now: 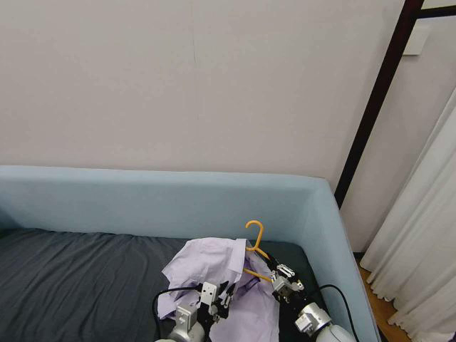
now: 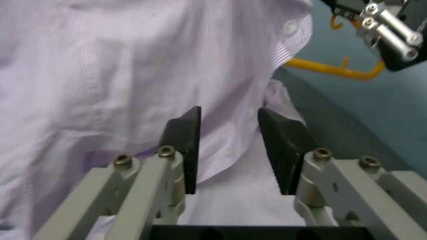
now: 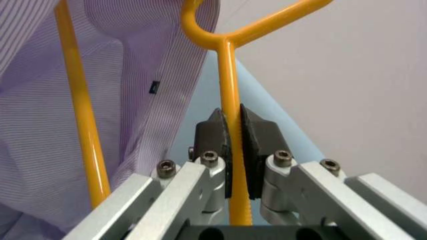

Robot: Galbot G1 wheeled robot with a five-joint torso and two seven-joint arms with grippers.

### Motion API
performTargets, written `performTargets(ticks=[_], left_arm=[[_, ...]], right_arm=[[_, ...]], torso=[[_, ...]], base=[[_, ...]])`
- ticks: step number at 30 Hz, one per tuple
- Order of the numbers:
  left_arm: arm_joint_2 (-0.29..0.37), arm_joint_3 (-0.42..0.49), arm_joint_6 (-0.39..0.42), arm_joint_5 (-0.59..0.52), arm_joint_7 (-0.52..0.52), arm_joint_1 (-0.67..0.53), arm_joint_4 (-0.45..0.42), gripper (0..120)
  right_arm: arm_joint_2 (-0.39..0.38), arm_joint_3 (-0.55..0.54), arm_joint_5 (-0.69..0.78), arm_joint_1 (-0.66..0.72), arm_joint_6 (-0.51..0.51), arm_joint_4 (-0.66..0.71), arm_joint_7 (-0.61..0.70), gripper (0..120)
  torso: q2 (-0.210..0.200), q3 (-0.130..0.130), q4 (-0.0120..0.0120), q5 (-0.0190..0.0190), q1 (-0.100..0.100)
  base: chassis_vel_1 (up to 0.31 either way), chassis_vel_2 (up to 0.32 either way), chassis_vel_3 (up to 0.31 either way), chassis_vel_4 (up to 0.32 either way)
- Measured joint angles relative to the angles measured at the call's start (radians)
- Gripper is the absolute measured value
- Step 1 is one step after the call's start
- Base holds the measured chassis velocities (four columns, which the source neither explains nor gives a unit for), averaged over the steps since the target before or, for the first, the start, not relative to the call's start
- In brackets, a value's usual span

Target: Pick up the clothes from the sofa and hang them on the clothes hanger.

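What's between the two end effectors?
Head view: the purple shirt spans from the open left end effector to the right end effector gripping the yellow hanger.

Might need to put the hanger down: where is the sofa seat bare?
The dark grey seat cushion is bare left of the lilac striped shirt, up to the light blue backrest. Crowded at the right end: shirt, orange plastic hanger, left gripper and right gripper, close to the blue sofa arm.
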Motion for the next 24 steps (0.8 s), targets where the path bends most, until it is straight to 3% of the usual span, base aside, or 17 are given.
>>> performTargets(ticks=[3, 6, 9, 12, 13, 16, 17, 19, 23, 24], left_arm=[[0.079, -0.068, -0.087, 0.080, 0.064, 0.052, -0.014, 54], [0.112, -0.121, -0.126, 0.108, 0.114, 0.040, -0.004, 65], [0.132, -0.169, -0.173, 0.124, 0.172, 0.000, 0.029, 74], [0.166, -0.246, -0.241, 0.103, 0.318, -0.036, 0.082, 88], [0.166, -0.246, -0.241, 0.103, 0.318, -0.036, 0.082, 88], [0.198, -0.288, -0.324, 0.082, 0.445, -0.066, 0.175, 91], [0.215, -0.286, -0.360, 0.063, 0.504, -0.088, 0.217, 85], [0.225, -0.266, -0.372, 0.046, 0.546, -0.115, 0.242, 83], [0.238, -0.062, -0.415, -0.023, 0.846, -0.353, 0.390, 84], [0.238, -0.062, -0.415, -0.023, 0.846, -0.353, 0.390, 84]], right_arm=[[0.006, 0.006, -0.032, 0.002, 0.020, -0.004, 0.004, 4], [0.014, 0.015, -0.067, 0.001, 0.042, -0.014, 0.005, 4], [0.024, 0.037, -0.123, 0.000, 0.089, -0.035, 0.005, 4], [0.039, 0.037, -0.194, 0.020, 0.135, -0.057, 0.008, 4], [0.039, 0.037, -0.194, 0.020, 0.135, -0.057, 0.008, 4], [0.055, -0.008, -0.223, 0.072, 0.153, -0.086, 0.011, 4], [0.062, -0.022, -0.227, 0.090, 0.156, -0.098, 0.011, 4], [0.065, -0.024, -0.230, 0.096, 0.158, -0.103, 0.011, 4], [0.067, -0.022, -0.237, 0.104, 0.163, -0.110, 0.012, 4], [0.067, -0.022, -0.237, 0.104, 0.163, -0.110, 0.012, 4]], torso=[[0.000, 0.000, 0.0005, 0.0000, 0.000], [0.000, 0.000, 0.0002, 0.0001, 0.000], [0.000, 0.000, -0.0005, -0.0001, 0.000], [0.000, 0.000, -0.0005, 0.0002, 0.000], [0.000, 0.000, -0.0005, 0.0002, 0.000], [0.000, 0.000, -0.0003, -0.0003, 0.000], [0.000, 0.000, 0.0015, 0.0001, 0.000], [0.000, 0.000, 0.0014, 0.0003, 0.000], [0.000, 0.000, -0.0006, 0.0001, 0.000], [0.000, 0.000, -0.0006, 0.0001, 0.000]], base=[[0.000, 0.000, 0.000, 0.000], [0.000, 0.000, 0.000, 0.000], [0.000, 0.000, 0.000, 0.000], [0.000, 0.000, 0.000, 0.000], [0.000, 0.000, 0.000, 0.000], [0.000, 0.000, 0.000, 0.000], [0.000, 0.000, 0.000, 0.000], [0.000, 0.000, 0.000, 0.000], [0.000, 0.000, 0.000, 0.000], [0.000, 0.000, 0.000, 0.000]])
